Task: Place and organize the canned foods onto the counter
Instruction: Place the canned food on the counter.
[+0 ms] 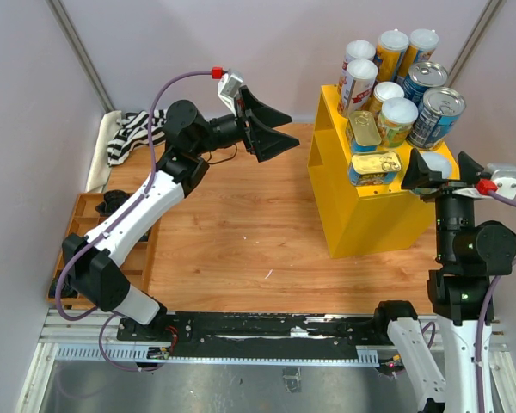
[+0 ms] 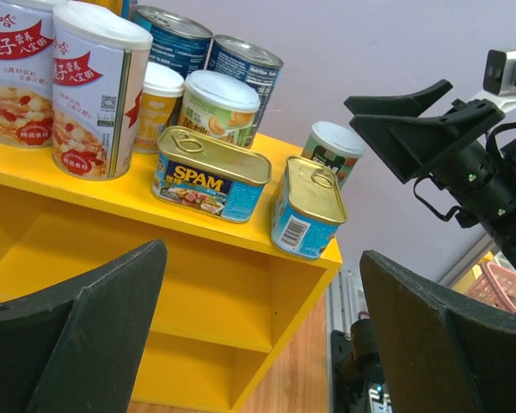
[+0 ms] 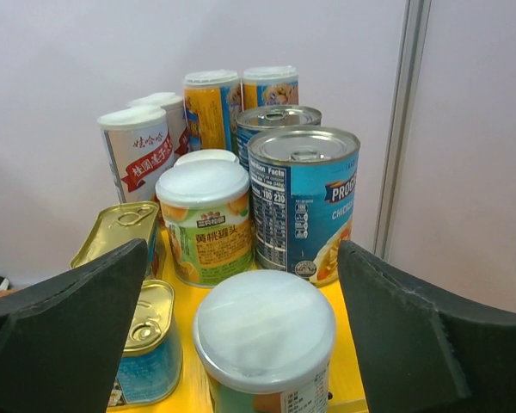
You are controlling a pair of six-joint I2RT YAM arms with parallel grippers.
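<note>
Right claw (image 1: 443,169): jaws wide, gripping nothing, hovering at right of frame astride a white-lidded can (image 3: 265,331), clear of both its sides.
Left claw (image 1: 285,129): fully open, empty, upper centre, pointed at the cans.
Cans (image 1: 398,110): clustered upright atop the yellow bench (image 1: 370,215), gold tins (image 2: 213,172) at its front.

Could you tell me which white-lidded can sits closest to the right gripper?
The green-labelled can, alone at the counter edge before the right gripper; others stand farther back.

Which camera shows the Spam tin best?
The left wrist view: the Spam tin faces it side-on, label readable. The top external view shows only its gold lid and part of its label; the right wrist view shows the lid aslant, label hidden.
</note>
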